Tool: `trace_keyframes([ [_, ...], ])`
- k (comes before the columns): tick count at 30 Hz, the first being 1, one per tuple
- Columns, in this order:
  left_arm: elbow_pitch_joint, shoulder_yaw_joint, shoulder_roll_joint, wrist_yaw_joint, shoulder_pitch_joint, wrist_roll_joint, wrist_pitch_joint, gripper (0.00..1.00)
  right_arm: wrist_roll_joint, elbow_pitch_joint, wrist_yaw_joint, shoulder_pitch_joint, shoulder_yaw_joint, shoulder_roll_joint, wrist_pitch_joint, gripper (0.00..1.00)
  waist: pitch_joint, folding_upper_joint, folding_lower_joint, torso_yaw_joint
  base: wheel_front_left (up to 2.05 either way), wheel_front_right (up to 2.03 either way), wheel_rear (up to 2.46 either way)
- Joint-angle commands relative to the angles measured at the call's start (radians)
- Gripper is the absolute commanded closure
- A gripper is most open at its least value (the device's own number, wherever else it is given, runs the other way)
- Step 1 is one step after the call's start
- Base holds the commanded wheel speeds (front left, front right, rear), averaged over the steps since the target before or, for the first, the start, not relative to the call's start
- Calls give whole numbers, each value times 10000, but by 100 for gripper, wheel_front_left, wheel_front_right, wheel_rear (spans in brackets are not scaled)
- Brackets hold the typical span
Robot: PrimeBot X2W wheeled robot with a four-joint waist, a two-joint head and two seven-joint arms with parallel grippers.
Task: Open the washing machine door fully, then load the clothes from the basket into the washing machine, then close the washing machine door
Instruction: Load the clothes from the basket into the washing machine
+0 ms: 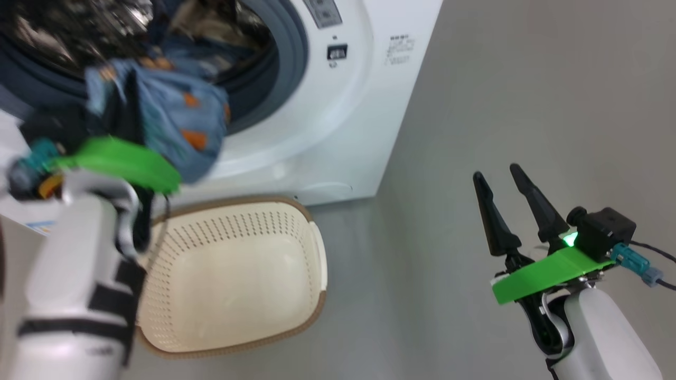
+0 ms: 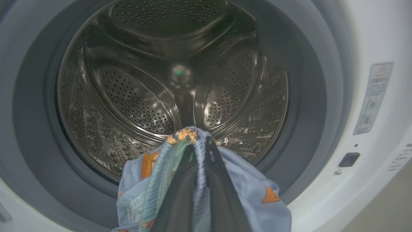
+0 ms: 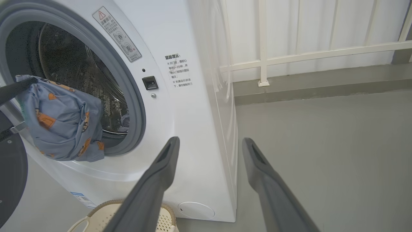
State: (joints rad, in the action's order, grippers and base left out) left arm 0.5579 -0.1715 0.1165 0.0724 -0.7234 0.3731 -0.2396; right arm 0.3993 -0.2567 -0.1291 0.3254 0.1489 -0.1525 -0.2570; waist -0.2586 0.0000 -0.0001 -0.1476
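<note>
Clothes (image 1: 174, 116) of blue fabric with orange-brown print hang bunched from the robot's left pincer (image 2: 201, 141), whose dark fingers (image 2: 225, 199) are pressed together on a fold of the cloth. The bundle is held up at the open mouth of the washing machine (image 1: 343, 132), in front of the grey-blue rubber ring (image 2: 305, 96). The perforated steel drum (image 2: 145, 106) lies straight ahead of the fingertips. From the right wrist view, the garment (image 3: 64, 122) droops across the lower left of the opening. The washing machine door (image 3: 9, 174) shows as a dark rounded edge swung out at the far left.

Below the raised arm, the basket (image 1: 317, 295), cream-white with a brown rim, sits on the grey floor (image 1: 475, 79) just in front of the machine's base.

The right pincer (image 1: 495, 174) stands well apart to the right, over bare floor beside the machine's front corner, its two long fingers spread wide with nothing between them. A white railing (image 3: 264, 42) runs along the wall beyond the machine.
</note>
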Motion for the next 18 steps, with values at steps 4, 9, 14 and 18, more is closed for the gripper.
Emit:
trace_keyframes([
  [4, 1113, 421, 620, 56, -2066, -335, -187, 100, -61, 396, -16, 418, 147, 237, -48, 0, -1695, 0, 1, -933, 0, 0, 0],
  [9, 2397, 668, 991, 11, -3613, -439, -213, 100, -40, 552, -16, 690, 163, 542, -48, 0, -2711, 0, 1, -1469, 0, 0, 0],
  [14, 3423, 578, 1405, -114, -5134, -864, -219, 100, 36, 672, -16, 997, 224, 827, -48, 0, -3690, 0, 1, -2060, 0, 0, 0],
  [18, 4034, 430, 1655, -181, -5926, -1145, -220, 100, 98, 704, -16, 1099, 336, 943, -48, 0, -4091, 0, 1, -2442, 0, 0, 0],
])
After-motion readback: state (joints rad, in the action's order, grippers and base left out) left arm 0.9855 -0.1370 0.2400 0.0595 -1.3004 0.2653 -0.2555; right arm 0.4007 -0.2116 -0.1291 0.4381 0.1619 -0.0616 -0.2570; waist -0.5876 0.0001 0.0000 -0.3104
